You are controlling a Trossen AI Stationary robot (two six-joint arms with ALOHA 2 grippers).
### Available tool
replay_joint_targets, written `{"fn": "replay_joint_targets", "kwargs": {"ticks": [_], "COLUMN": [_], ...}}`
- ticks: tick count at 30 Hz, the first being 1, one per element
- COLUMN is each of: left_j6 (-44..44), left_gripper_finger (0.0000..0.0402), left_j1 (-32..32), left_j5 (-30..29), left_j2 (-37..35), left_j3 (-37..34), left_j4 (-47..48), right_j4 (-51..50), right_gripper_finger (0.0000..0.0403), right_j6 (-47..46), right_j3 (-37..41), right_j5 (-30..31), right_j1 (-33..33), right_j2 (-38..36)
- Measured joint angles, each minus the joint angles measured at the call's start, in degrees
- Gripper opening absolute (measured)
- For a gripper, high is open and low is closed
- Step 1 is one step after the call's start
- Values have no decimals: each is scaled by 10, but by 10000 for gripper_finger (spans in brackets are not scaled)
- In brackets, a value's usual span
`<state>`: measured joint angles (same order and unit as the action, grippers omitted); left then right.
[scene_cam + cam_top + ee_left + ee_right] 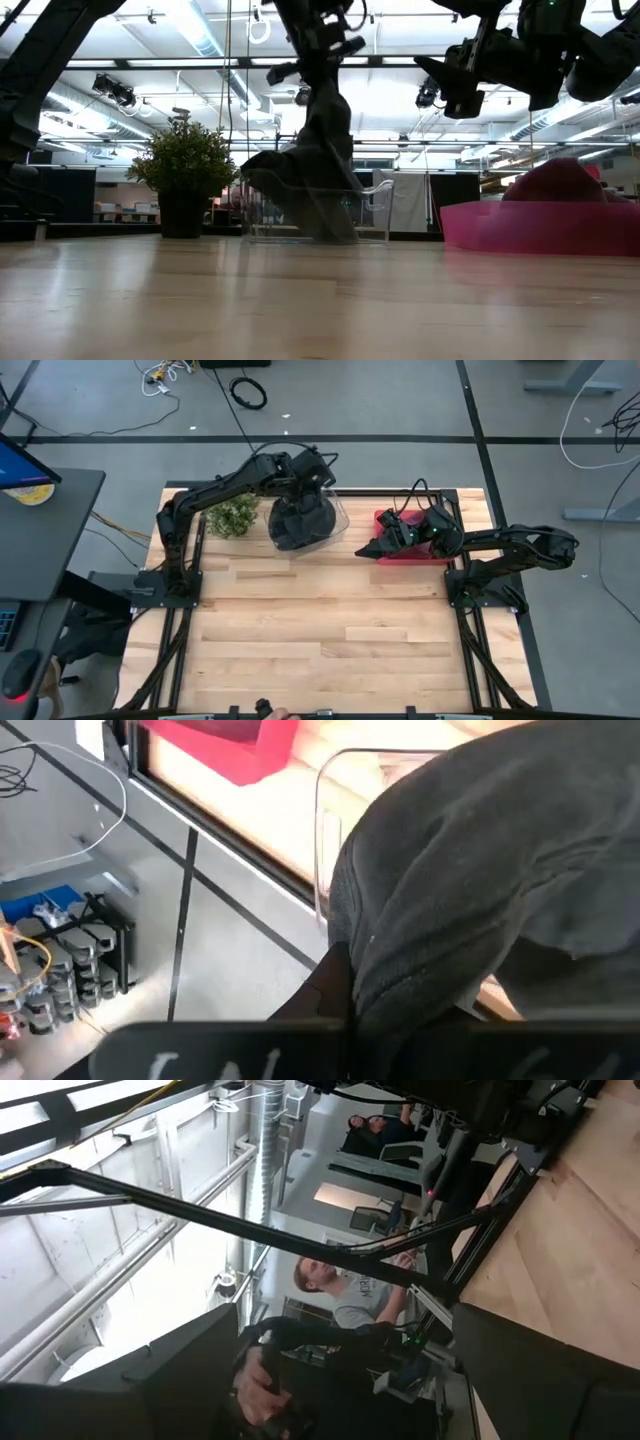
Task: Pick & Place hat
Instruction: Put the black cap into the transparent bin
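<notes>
Hat (300,520) is showing dk grey/charcoal, plain, no pattern. Bin (343,518) under it is looking clear. Tray (412,555) at 3 o'clock is showing bright pink-red. Plant (233,515) is showing green in a blk pot. Surface (320,630) is showing light wood w/ plank stripes.

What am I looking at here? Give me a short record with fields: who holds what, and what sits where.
left gripper: shut on the dark hat, holding it over the clear bin
right gripper: open, empty, raised by the pink bin
clear bin: at the table's far edge, hat hanging into it
plant: beside the clear bin
pink bin: at the far right, with a pink mound inside
</notes>
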<state>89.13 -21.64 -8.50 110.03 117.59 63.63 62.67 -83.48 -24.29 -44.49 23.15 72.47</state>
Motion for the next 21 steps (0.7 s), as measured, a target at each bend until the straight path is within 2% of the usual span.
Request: {"fn": "replay_joint_targets", "kwargs": {"ticks": [6, 11, 16, 21], "left_j6": [3, 29, 15, -35], "left_gripper_finger": [5, 5, 7, 8], "left_j1": [8, 10, 10, -2], "left_j5": [6, -21, -21, 7], "left_j2": [2, 4, 4, 3], "left_j3": [-81, -155, -194, -197], "left_j4": [-44, -127, -235, -234], "right_j4": [1, 2, 3, 3], "right_gripper_finger": [371, 371, 371, 371], "right_j6": [-2, -5, -5, -4], "right_j3": [0, 0, 0, 0], "right_j5": [0, 0, 0, 0], "right_j1": [0, 0, 0, 0], "right_j2": [0, 0, 0, 0]}}
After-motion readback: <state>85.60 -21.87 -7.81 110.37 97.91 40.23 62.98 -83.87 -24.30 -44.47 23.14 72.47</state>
